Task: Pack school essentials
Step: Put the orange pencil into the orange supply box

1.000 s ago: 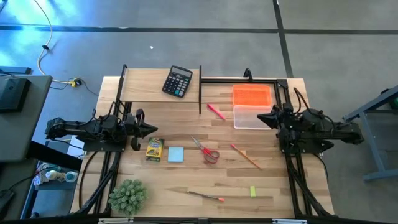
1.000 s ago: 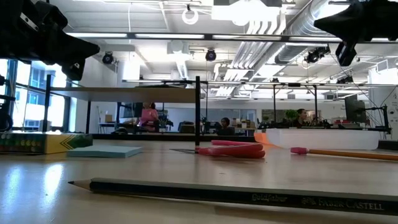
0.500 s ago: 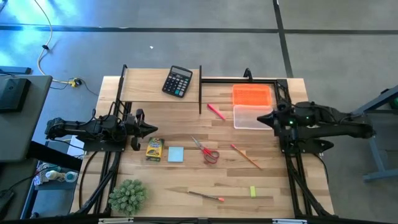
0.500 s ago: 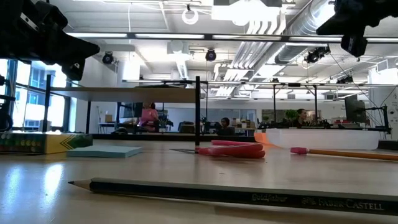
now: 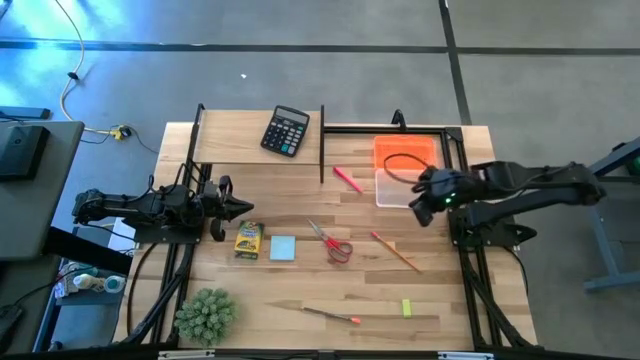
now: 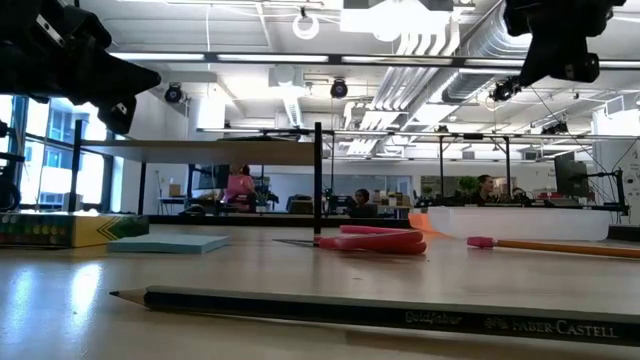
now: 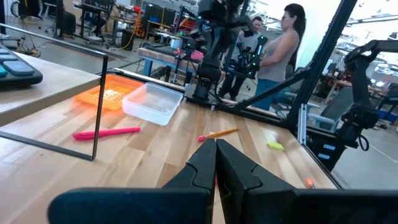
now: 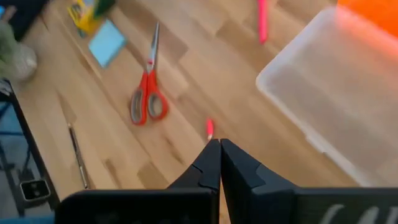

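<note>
Swinging inward: right gripper point(image 5: 421, 207) has left its rest spot at the desk point(image 5: 300, 290) edge and now hangs over the clear bin's point(image 5: 398, 188) near corner, arm stretched flat, jaws pressed together, empty. Looks like the first reach is starting; nothing packed yet. Left gripper point(image 5: 240, 207) unchanged, parked beside the yellow crayon box point(image 5: 247, 240), jaws also pressed together. Red-handled scissors point(image 5: 336, 245), note pad point(image 5: 283, 248), pink marker point(image 5: 347, 178), pencils and lime-green eraser point(image 5: 407, 308) all lie loose on the desk.
</note>
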`<act>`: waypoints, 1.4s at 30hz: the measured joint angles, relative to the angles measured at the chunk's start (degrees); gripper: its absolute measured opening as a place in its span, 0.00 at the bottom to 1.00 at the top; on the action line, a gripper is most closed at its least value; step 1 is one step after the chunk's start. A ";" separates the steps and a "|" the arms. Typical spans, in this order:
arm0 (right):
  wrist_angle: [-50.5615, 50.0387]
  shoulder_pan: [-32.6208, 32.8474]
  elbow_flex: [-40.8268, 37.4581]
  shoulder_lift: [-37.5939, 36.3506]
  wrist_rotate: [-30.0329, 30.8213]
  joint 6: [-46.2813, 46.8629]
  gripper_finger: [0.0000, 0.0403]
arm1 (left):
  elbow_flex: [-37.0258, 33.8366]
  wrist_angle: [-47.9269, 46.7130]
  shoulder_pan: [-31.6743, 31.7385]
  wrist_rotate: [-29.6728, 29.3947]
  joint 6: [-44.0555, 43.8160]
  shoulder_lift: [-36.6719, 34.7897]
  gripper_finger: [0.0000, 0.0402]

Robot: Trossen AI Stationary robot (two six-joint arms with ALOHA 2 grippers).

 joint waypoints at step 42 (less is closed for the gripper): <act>18.84 6.68 1.83 34.52 -2.96 7.26 0.32 | 0.00 0.04 -0.07 -0.13 -4.05 -0.01 0.00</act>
